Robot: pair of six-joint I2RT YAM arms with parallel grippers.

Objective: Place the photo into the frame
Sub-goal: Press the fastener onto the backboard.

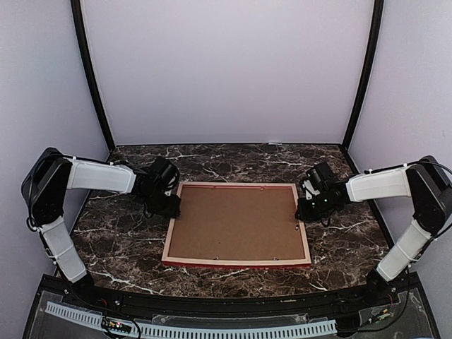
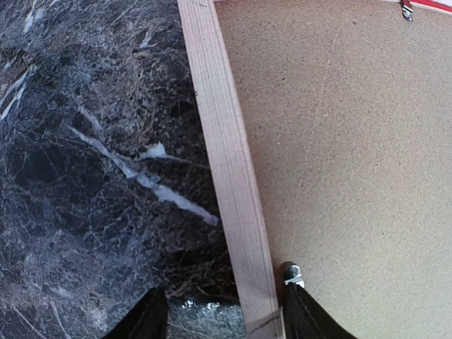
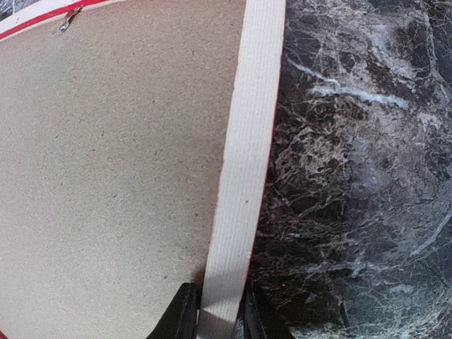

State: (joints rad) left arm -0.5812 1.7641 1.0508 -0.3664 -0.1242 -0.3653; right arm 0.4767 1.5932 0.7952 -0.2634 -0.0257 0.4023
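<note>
A thin wooden frame (image 1: pixel 236 263) lies flat in the middle of a dark marble table (image 1: pixel 120 240). Its pale wood back faces up and a strip of its red face shows along the near edge. A brown board (image 1: pixel 236 222) fills the frame's opening, flush inside the four rails. To the left of the frame, the left arm reaches in from the table's side. The left gripper (image 2: pixel 222 321) sits over the frame's left rail, towards the far corner. Its jaws stand well apart and straddle that rail without holding it. The outer finger (image 2: pixel 145 318) hangs over bare marble, clear of the wood. The inner finger (image 2: pixel 305 318) is over the board just inside the rail, right beside a small metal tab (image 2: pixel 290 273). Whether either finger touches the surface below cannot be told. On the frame's right side, the right arm comes in from the opposite side of the table. The right gripper (image 3: pixel 220 318) is at the right rail, also in its far half. Its jaws are drawn in and clamped on that rail. One finger (image 3: pixel 182 316) presses the inner edge on the board side, and the other presses the outer edge on the marble side. The pale rail fills the gap between them. A thin red line runs down the rail's outer edge.
</note>
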